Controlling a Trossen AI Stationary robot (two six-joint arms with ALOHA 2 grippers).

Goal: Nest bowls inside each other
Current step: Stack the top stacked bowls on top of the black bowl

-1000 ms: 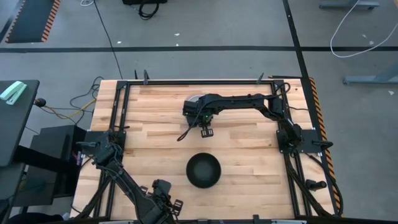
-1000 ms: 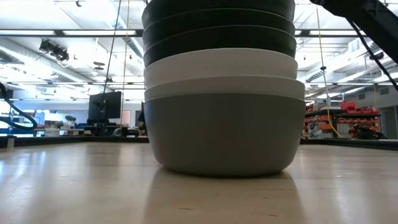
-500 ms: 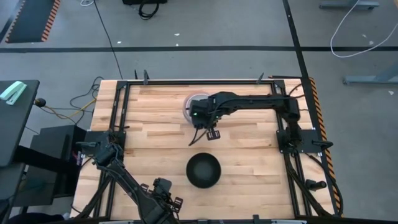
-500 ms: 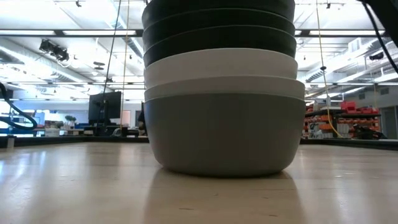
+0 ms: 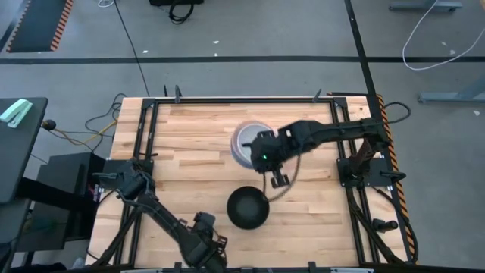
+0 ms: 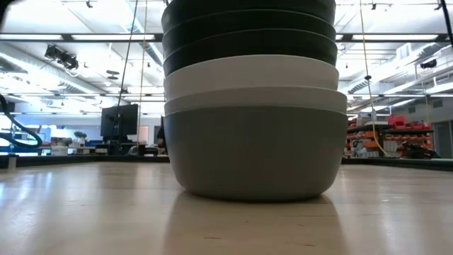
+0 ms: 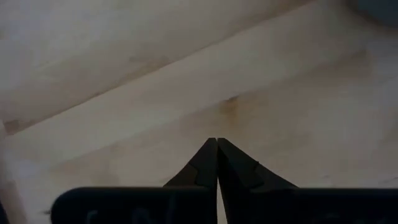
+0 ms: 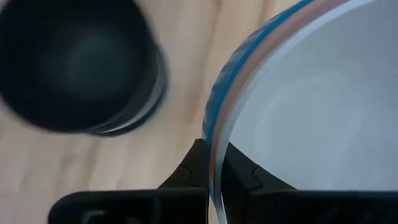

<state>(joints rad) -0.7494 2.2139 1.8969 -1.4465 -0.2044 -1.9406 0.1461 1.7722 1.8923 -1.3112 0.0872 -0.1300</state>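
Note:
A nested stack of bowls (image 5: 248, 208) stands on its dark grey bottom bowl (image 6: 255, 152), with white bowls and then black ones above it. It fills the low view and is a dark blur (image 8: 74, 62) in the right wrist view. My right gripper (image 5: 264, 157) is shut on a second nest (image 5: 247, 141) of blue, pink-orange and pale grey bowls, just beyond the first stack. My left gripper (image 7: 216, 163) is shut over bare wood at the near edge (image 5: 203, 244). My right gripper holds the second nest by its layered rim (image 8: 219, 140), on the side toward the black-topped stack. The rim is pinched, with one finger (image 8: 239, 169) inside the pale bowl and one (image 8: 194, 167) outside the blue wall. The fingers come from above, pointing down. The nest is off the wood.
A black frame (image 5: 144, 152) borders the wooden table on its left, right and far sides. Open wood (image 5: 182, 174) lies left of both stacks. Cables and a stand (image 5: 45, 167) sit off the table's left side.
My right gripper has swung from the far middle of the table toward the near edge and to the right, carrying the blue, pink-orange and pale nest with it. The nest now hangs close beside the black-topped stack, which has stayed in place.

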